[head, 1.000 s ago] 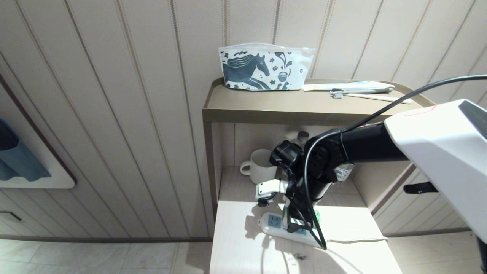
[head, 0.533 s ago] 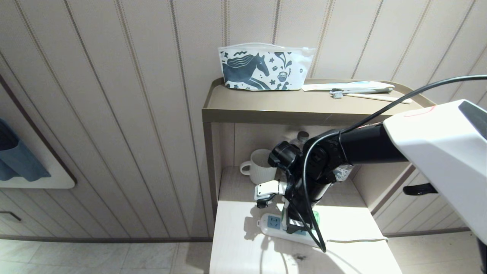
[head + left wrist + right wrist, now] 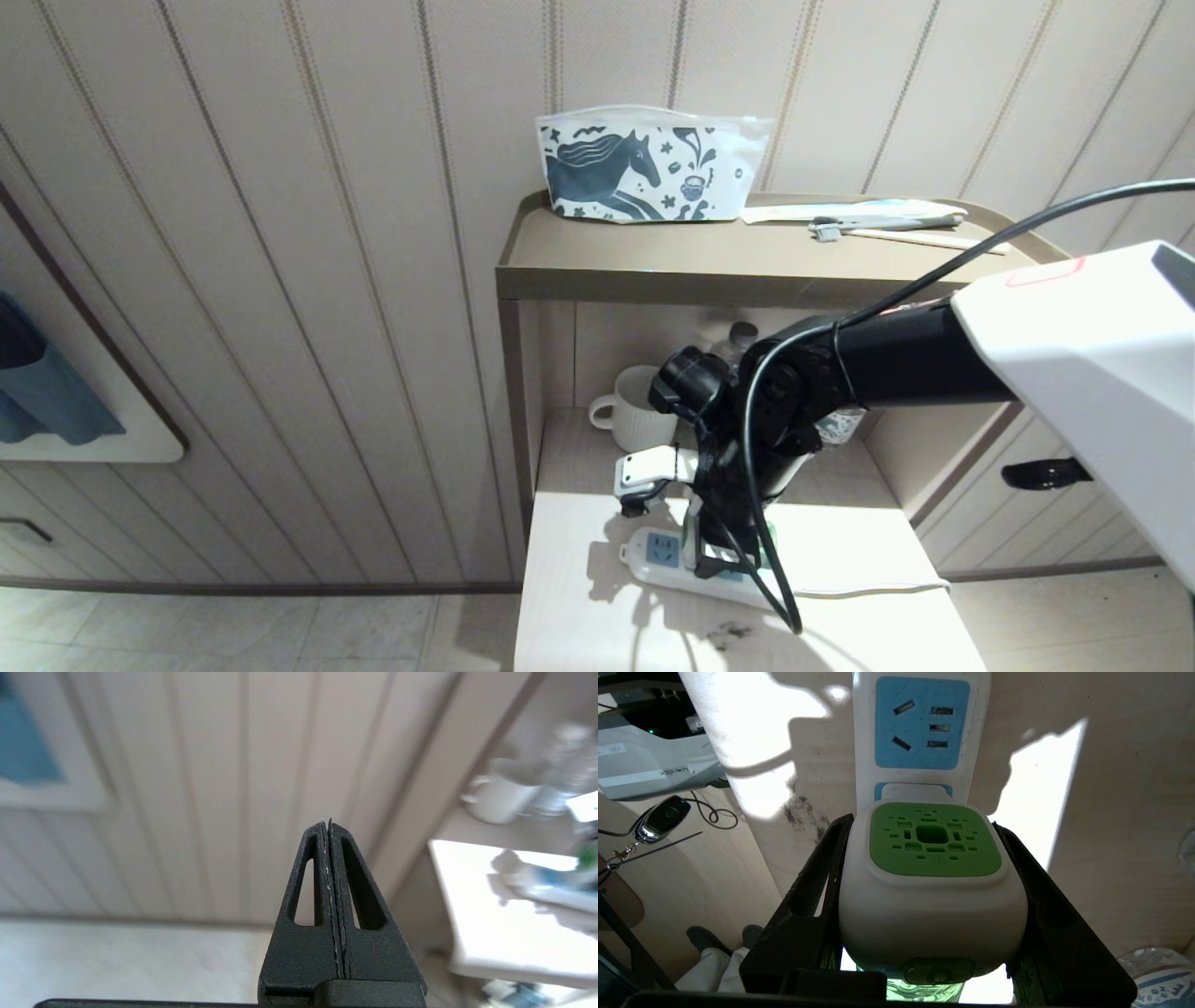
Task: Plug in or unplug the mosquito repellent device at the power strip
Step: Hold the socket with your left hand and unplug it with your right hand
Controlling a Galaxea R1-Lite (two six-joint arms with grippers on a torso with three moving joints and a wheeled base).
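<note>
Right gripper [image 3: 931, 896] clamped on mosquito repellent device [image 3: 931, 877] seated over power strip [image 3: 920, 728]; left gripper [image 3: 329, 830] pressed together, rising; risk: skewed pull drags strip.

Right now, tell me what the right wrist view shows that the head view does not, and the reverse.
Right wrist view only: the white plug-in repellent device's green vented top, clamped between the right end effector's black fingers, and an empty light-blue socket face.
Head view only: the horse-print pouch on the brown shelf top, and the white ribbed mug.
Both: the long white power strip on the pale wooden surface.
</note>
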